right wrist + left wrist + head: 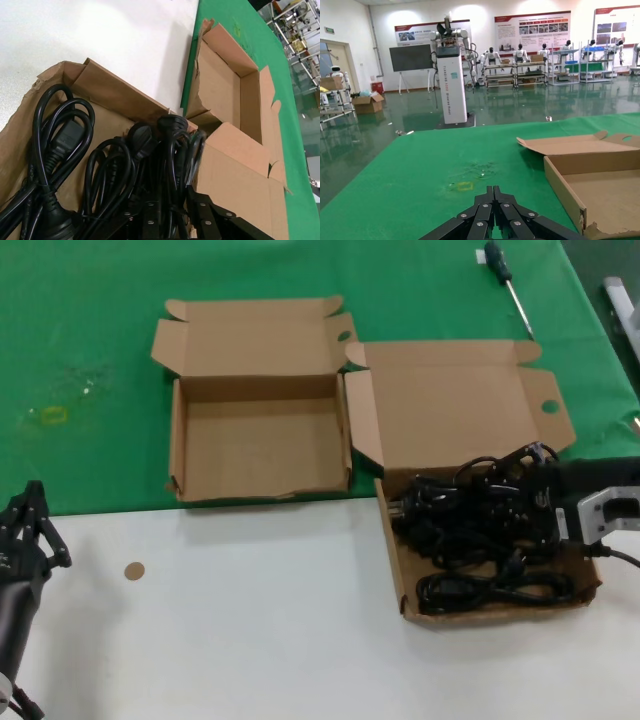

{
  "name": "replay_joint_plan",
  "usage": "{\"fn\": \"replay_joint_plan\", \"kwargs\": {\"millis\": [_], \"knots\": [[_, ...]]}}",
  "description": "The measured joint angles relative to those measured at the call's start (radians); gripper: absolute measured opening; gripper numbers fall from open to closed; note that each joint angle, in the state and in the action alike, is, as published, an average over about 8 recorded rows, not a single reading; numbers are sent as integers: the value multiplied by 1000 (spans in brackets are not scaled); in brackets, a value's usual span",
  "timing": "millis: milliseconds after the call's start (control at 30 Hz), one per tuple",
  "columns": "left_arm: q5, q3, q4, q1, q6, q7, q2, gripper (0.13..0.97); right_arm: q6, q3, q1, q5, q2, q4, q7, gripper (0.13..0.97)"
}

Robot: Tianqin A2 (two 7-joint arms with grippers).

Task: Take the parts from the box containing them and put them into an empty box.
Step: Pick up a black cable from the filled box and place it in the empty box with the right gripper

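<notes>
Several black power cords (480, 540) lie tangled in the larger brown box (392, 550) at the right, whose broad lid (450, 400) is open. My right gripper (505, 490) reaches in from the right and is closing on a cord bundle (172, 150); in the right wrist view my gripper (172, 197) has cables between its fingers. The smaller empty box (260, 445) with the wavy front wall stands open to the left and also shows in the right wrist view (220, 85). My left gripper (35, 502) is parked at the near left, shut and empty (494, 189).
A screwdriver (505, 275) lies on the green mat (90, 340) at the back right. A small brown disc (134, 571) lies on the white table (250, 620). A yellow mark (52, 415) is on the mat at the left.
</notes>
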Motion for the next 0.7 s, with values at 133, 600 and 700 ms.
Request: {"fn": "replay_joint_plan", "kwargs": {"millis": [133,600,700], "knots": [[0,0,0,0,0,0,0,152,-3,-1,0,-3,5,4,10,284],[0,0,0,0,0,0,0,152,-56,-11,66,-13,21,1,85,214],[0,0,0,0,0,0,0,152,-62,-12,98,-15,10,-9,106,214]]}}
